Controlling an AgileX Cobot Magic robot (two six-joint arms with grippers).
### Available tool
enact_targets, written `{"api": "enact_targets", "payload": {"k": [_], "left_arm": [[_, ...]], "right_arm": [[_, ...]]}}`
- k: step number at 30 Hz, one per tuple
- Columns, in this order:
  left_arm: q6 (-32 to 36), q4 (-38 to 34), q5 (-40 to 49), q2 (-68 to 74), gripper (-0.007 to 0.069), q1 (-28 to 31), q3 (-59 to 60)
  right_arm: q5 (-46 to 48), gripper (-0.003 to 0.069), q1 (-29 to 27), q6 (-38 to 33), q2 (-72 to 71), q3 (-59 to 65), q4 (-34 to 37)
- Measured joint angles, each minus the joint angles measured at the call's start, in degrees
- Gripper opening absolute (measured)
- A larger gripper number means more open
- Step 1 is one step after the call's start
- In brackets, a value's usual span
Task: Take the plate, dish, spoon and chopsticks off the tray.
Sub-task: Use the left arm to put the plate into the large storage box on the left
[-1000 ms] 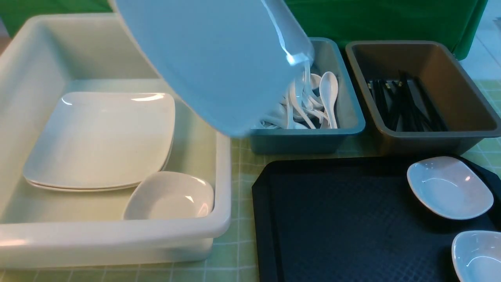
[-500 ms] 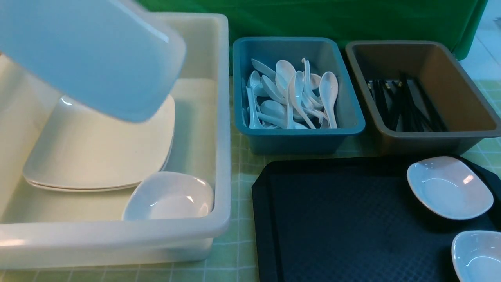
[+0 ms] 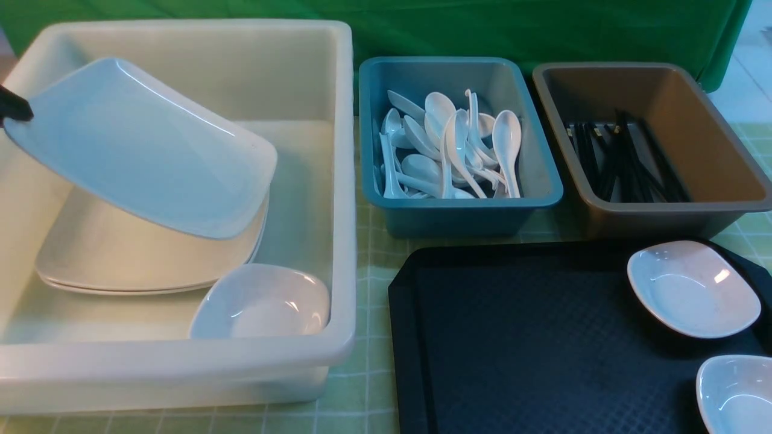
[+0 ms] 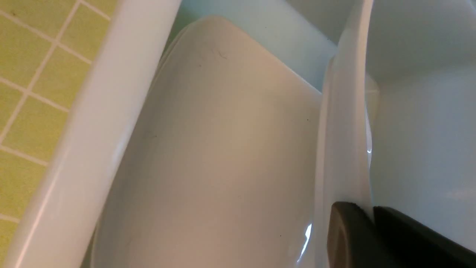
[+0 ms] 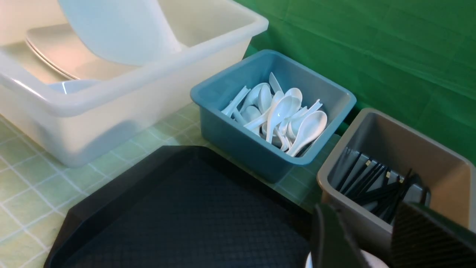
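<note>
My left gripper (image 4: 372, 209) is shut on the rim of the large white plate (image 3: 139, 150), and only its black tip (image 3: 13, 108) shows in the front view. The plate hangs tilted inside the white tub (image 3: 344, 181). Its low corner is just over the stacked plates (image 3: 120, 259); whether it touches them I cannot tell. Two small white dishes (image 3: 693, 289) (image 3: 736, 392) sit on the black tray (image 3: 531, 343) at its right. In the right wrist view my right gripper (image 5: 366, 212) stands open above a dish (image 5: 368, 259), holding nothing. Spoons (image 3: 452, 150) and chopsticks (image 3: 627, 163) lie in bins.
A small dish (image 3: 259, 301) rests in the tub's near right corner. The teal bin (image 3: 543, 181) with the spoons and the brown bin (image 3: 724, 181) with the chopsticks stand side by side behind the tray. A green cloth (image 3: 543, 30) hangs at the back.
The held plate has swung left from over the teal bin and come down into the white tub, over the stacked plates. Nothing on the tray has moved.
</note>
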Motion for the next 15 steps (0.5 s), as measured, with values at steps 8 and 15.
{"api": "enact_targets", "payload": {"k": [8, 15], "left_arm": [[-0.3, 2.2, -1.3, 1.7, 0.0011, 0.0, 0.0], [-1.1, 3.4, -1.4, 3.5, 0.0008, 0.0, 0.0]], "right_arm": [[0.0, 0.0239, 0.0, 0.1, 0.0, 0.0, 0.0], [0.0, 0.0239, 0.0, 0.1, 0.0, 0.0, 0.0]]}}
